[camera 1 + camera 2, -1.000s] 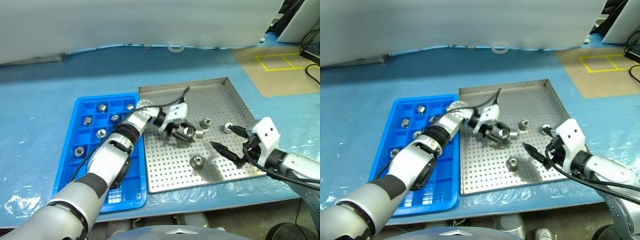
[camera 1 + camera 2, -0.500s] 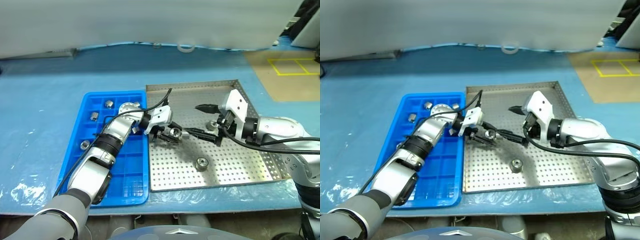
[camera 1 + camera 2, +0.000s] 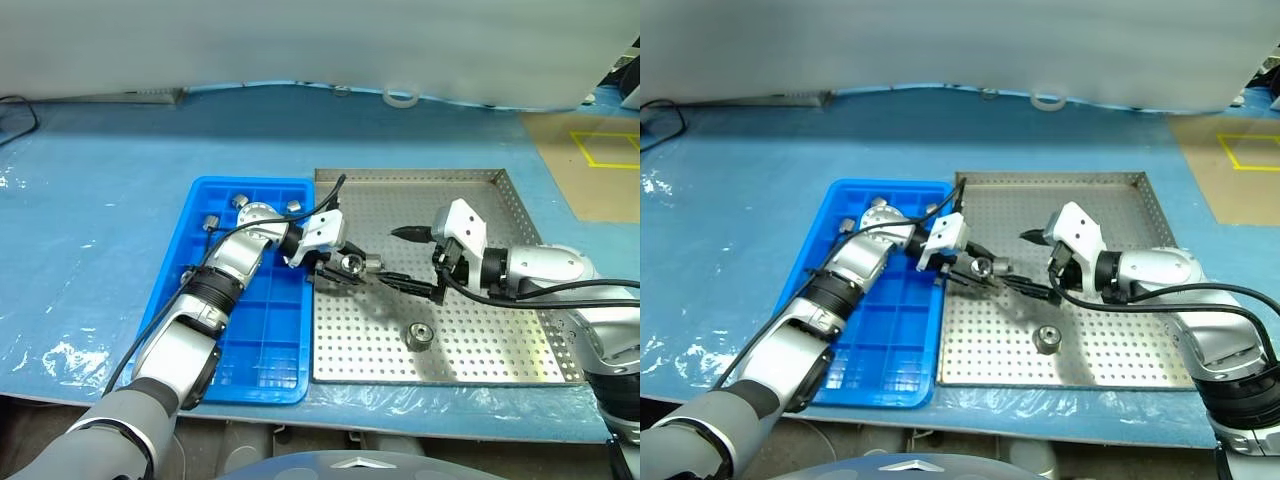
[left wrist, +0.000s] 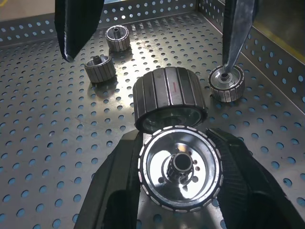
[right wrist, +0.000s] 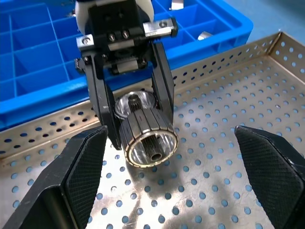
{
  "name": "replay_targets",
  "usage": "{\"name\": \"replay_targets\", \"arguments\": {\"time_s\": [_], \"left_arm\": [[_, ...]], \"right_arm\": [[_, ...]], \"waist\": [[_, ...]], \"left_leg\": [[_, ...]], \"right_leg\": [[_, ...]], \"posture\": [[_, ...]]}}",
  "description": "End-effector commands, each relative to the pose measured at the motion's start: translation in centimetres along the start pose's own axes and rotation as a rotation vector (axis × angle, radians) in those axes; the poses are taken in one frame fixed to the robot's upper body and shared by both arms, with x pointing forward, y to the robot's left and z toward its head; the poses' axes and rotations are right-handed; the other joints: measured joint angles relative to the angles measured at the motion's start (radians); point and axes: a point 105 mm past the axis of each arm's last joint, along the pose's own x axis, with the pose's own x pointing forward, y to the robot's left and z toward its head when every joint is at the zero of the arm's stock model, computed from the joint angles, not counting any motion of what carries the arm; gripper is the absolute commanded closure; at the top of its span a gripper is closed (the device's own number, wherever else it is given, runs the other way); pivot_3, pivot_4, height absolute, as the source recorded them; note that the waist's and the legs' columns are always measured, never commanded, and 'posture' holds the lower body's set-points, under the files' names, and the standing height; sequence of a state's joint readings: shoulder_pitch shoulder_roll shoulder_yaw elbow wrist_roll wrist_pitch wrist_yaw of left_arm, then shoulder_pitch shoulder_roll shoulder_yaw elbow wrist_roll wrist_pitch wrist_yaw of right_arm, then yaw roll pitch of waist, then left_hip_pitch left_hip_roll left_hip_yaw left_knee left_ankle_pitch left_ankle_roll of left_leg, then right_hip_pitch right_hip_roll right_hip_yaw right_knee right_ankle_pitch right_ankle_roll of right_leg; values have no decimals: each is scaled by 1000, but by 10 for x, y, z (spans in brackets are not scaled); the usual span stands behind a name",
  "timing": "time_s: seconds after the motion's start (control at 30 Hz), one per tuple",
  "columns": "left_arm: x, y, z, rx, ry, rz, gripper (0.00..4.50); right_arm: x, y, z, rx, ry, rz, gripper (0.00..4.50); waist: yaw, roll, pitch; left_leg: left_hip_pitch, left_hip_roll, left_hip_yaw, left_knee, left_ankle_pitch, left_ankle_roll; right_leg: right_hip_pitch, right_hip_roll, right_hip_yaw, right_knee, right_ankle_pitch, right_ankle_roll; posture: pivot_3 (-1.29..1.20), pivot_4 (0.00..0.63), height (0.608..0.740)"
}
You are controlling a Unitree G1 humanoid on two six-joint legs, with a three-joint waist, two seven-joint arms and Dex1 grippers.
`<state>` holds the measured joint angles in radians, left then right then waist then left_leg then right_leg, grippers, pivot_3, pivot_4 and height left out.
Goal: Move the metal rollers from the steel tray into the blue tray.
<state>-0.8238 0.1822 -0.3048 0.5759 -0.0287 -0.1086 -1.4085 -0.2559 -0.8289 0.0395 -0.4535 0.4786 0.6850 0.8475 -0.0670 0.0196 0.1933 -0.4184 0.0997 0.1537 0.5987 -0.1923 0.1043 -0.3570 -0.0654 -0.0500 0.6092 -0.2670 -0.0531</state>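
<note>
The left hand (image 3: 345, 268) is reaching across from the blue tray (image 3: 250, 330) into the steel tray (image 3: 520, 340), its two fingers pinching a metal roller (image 4: 178, 167) by the ribbed sides. A second roller (image 4: 170, 98) is sitting with its end against the held one's ribbed side, seemingly stuck to it; whether it is caught in the fingers too is hard to tell. That probably explains why the hand is hanging just above the perforated floor near the steel tray's 9 o'clock edge rather than crossing to the blue tray: the pair likely needs separating first.

The right hand (image 3: 410, 260) is facing it from the 3 o'clock side, fingers spread wide and holding nothing, one tip to either side of the stuck pair, as the right wrist view shows. It is touching neither roller and looks placed to close on the outer one.

A loose roller (image 3: 418, 335) is lying toward the steel tray's 6 o'clock rim, and the left wrist view is showing two more small ones (image 4: 101, 69) scattered beyond the held pair. Several rollers (image 3: 241, 201) are already sitting in compartments at the blue tray's 12 o'clock end, so the transfer is partly done. Both trays are resting side by side on the blue-covered desk (image 3: 90, 240), blue tray at 9 o'clock of the steel one.
</note>
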Motion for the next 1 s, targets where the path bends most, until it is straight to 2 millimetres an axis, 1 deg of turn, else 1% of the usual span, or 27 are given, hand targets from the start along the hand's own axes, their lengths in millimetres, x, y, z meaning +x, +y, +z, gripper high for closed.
{"name": "replay_targets", "arguments": {"time_s": [0.03,0.13,0.3,0.4,0.57,0.6,0.63,0.9,1.0], "left_arm": [[0,9,22,74,-46,14,2778],[1,9,22,75,-47,14,2778],[0,17,23,87,-38,41,2778],[1,15,20,87,-33,30,2778],[0,14,16,87,-20,32,2778],[0,14,15,86,-20,31,2778],[0,14,15,85,-20,29,2778],[3,14,15,84,-22,28,2778],[3,14,14,84,-17,28,2778]], "right_arm": [[-1,-1,4,-35,-18,-9,0],[2,1,7,-41,-25,4,0],[5,2,0,-41,-3,20,0],[5,1,5,-66,-9,13,570],[7,7,15,-101,-30,25,2204],[7,7,15,-100,-32,25,2627],[8,7,16,-98,-31,23,2825],[10,7,16,-85,-22,12,2825],[9,5,18,-71,-40,2,2914]], "waist": [[0,0,0],[-1,0,0],[-1,0,0],[-1,0,0],[-1,0,0],[-2,0,0],[-1,0,0],[-1,0,0],[-2,0,0]], "left_leg": [[0,0,0,0,0,0],[0,0,0,0,0,0],[0,0,0,0,0,0],[0,0,0,0,0,0],[0,0,0,0,0,0],[0,0,0,0,0,0],[0,0,0,0,0,0],[0,0,0,0,1,0],[0,0,0,0,1,0]], "right_leg": [[0,0,0,0,0,0],[0,0,0,0,0,0],[0,0,0,0,0,0],[0,0,0,0,0,0],[-1,0,0,1,0,0],[-1,0,0,1,0,0],[-1,0,0,1,0,0],[-1,0,0,1,0,0],[-1,0,0,2,0,0]], "posture": [[-409,150,740],[-413,150,740],[-411,150,740],[-409,150,740],[-410,150,740],[-410,150,740],[-412,150,740],[-421,150,740],[-423,150,740]]}}
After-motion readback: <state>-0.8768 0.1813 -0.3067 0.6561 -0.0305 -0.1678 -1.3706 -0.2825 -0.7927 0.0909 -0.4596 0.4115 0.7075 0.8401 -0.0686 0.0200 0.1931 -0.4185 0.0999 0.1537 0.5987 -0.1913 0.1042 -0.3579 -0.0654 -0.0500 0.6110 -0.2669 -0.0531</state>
